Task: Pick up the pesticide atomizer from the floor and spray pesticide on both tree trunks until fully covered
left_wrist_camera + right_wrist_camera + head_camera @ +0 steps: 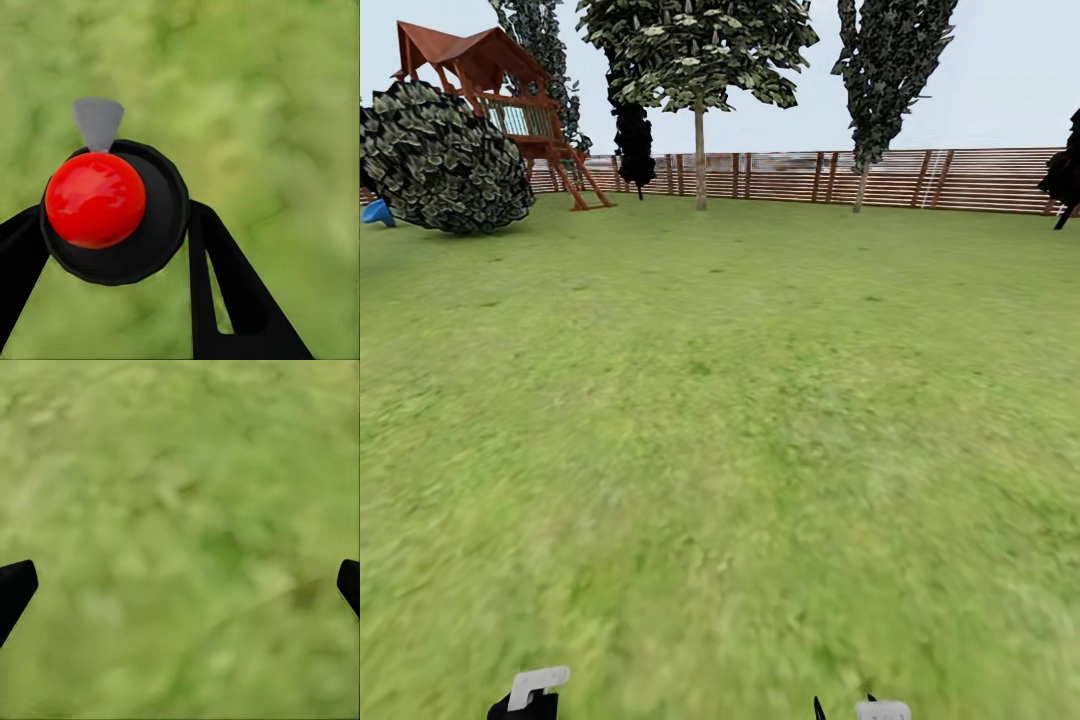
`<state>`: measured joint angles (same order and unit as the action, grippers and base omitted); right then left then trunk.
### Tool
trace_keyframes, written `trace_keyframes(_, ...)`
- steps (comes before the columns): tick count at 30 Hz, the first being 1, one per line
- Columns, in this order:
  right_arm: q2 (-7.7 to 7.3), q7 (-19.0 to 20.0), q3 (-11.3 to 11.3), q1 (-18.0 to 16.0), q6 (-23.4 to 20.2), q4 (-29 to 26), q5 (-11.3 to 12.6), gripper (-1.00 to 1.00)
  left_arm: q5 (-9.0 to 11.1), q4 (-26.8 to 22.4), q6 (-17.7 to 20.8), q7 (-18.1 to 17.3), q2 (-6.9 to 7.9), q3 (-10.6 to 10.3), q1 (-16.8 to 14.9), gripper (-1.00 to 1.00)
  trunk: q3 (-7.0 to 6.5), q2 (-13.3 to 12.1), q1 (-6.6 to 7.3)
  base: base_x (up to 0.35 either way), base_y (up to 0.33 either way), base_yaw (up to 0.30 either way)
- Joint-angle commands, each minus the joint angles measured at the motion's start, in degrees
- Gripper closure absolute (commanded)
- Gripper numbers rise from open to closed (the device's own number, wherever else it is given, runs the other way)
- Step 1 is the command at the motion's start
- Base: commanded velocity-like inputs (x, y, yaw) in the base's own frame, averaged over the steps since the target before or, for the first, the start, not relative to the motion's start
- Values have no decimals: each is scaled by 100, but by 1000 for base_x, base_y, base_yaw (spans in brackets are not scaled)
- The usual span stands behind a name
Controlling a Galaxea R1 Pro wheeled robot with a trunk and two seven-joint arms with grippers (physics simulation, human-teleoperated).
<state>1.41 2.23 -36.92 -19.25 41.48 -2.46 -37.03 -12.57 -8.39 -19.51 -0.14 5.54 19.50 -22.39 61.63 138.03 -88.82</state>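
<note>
The left claw (112,247) is closed on the pesticide atomizer (112,210): in the left wrist view its two black fingers (225,292) come up on either side of a round black body and press against it. Seen end-on between those fingers, the atomizer is a black disc-like body with a glossy red ball on top, and a small grey wedge-shaped nozzle (97,121) juts out from its far edge. The nozzle points away from the claw, out over the grass. The long axis of the atomizer appears to run along the camera's line of sight, so its length cannot be judged. In the head view a white-and-black piece (530,693) shows at the lower edge on the left; whether it is the claw or the atomizer cannot be told.

The right claw (180,585) is wide open and holds nothing; only its two black fingertips (15,589) show at opposite edges of the right wrist view, with blurry green floor (187,510) between them.

Out beyond both claws the floor stretches as mottled lawn to a brown slatted fence (960,180). Before the fence stand two trees (700,60) with thin pale trunks, well apart from the claws. Far off toward the left claw's side sit a round dark bush (445,160) and a red-brown wooden play tower (490,80).
</note>
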Motion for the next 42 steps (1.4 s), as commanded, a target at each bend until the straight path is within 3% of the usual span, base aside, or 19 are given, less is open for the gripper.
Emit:
trace_keyframes(1,0,-1,0,0,0,0,1,-100,0,-3,0,-3,0,1,0,100,0,0,0,339,0,0)
trace_keyframes(42,0,0,0,0,-2,0,2,-100,7,-5,0,-3,0,-5,0,100,0,0,0,339,0,0)
